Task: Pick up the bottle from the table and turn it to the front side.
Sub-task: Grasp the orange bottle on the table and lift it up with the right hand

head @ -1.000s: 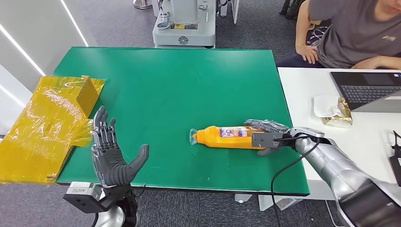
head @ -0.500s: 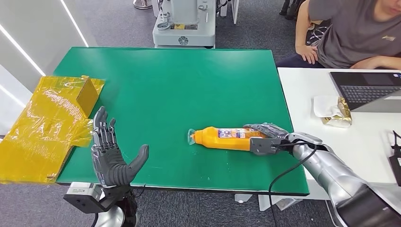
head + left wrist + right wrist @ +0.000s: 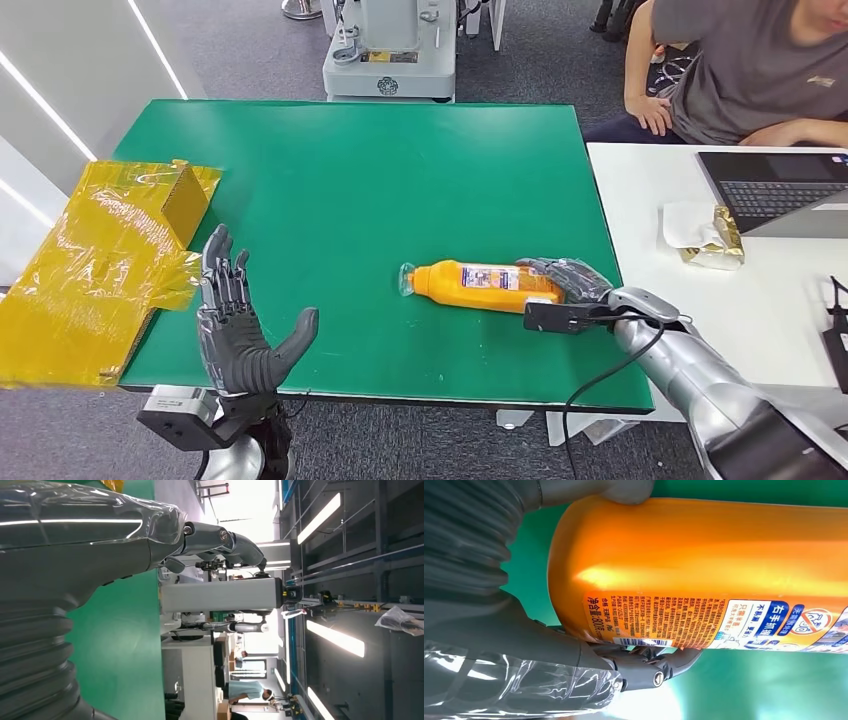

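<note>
Fingers of the left hand [image 3: 238,335] are standing spread and upright at about 7 o'clock, over the near-left edge of the green counter [image 3: 350,180], palm facing inward with the thumb jutting toward the centre; they are holding nothing. In the left wrist view the same hand [image 3: 100,540] is showing as a grey ribbed cover and straightened dark fingers [image 3: 225,540] above the green surface.

At about 4 o'clock the right hand [image 3: 570,290] is reaching in from the silver right arm [image 3: 700,375] and wrapping around the base end of the orange bottle [image 3: 480,286]. The bottle is lying on its side on the counter, its clear cap pointing toward 9 o'clock and its base toward 3 o'clock, with a printed label facing up. In the right wrist view the thumb is pressing on one side of the bottle [image 3: 704,575] and dark fingers [image 3: 659,665] are curling under the other side, next to the label's fine print and barcode.

Farther left, at about 9 o'clock, crumpled yellow plastic wrap [image 3: 95,270] is overhanging the counter's left edge. At 3 o'clock a white desk [image 3: 640,190] is adjoining the counter, carrying a laptop [image 3: 780,190] and a gold-wrapped packet [image 3: 715,240]. At 1 o'clock a seated person in a grey shirt [image 3: 740,70] is leaning on that desk. At 12 o'clock a grey machine base [image 3: 390,55] is standing on the floor beyond the counter.
</note>
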Robot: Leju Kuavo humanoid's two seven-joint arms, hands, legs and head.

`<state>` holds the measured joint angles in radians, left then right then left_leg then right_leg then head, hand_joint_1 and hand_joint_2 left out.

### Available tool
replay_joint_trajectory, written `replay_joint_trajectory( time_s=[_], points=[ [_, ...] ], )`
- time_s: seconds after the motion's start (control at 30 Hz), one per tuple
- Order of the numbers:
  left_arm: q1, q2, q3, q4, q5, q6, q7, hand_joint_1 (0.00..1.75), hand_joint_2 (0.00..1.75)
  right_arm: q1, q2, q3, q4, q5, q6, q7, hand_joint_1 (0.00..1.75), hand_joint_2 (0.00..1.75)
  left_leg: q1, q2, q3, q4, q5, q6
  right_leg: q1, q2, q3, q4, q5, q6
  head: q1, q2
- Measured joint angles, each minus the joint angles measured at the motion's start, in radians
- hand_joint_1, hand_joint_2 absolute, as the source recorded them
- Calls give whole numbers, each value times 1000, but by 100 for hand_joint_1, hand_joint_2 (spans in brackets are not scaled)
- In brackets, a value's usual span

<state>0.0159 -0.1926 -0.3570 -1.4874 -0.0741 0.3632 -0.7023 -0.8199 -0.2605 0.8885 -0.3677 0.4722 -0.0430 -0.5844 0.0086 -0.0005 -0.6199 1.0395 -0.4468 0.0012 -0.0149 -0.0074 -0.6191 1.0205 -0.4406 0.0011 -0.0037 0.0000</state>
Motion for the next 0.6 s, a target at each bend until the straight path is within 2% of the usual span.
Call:
replay_joint_trajectory(
  time_s=[0.3, 0.6],
  points=[
    [-1, -1, 0, 7, -9, 0, 0, 0, 175, 57, 35, -86, -38, -26, -240, -8, 175, 175, 0, 0, 0, 0, 0, 0, 0, 0, 0, 0, 0, 0, 0, 0],
    [-7, -1, 0, 25, -9, 14, 0, 0, 175, 96, 51, -166, -93, -41, -324, -74, 175, 175, 0, 0, 0, 0, 0, 0, 0, 0, 0, 0, 0, 0, 0, 0]
  ],
)
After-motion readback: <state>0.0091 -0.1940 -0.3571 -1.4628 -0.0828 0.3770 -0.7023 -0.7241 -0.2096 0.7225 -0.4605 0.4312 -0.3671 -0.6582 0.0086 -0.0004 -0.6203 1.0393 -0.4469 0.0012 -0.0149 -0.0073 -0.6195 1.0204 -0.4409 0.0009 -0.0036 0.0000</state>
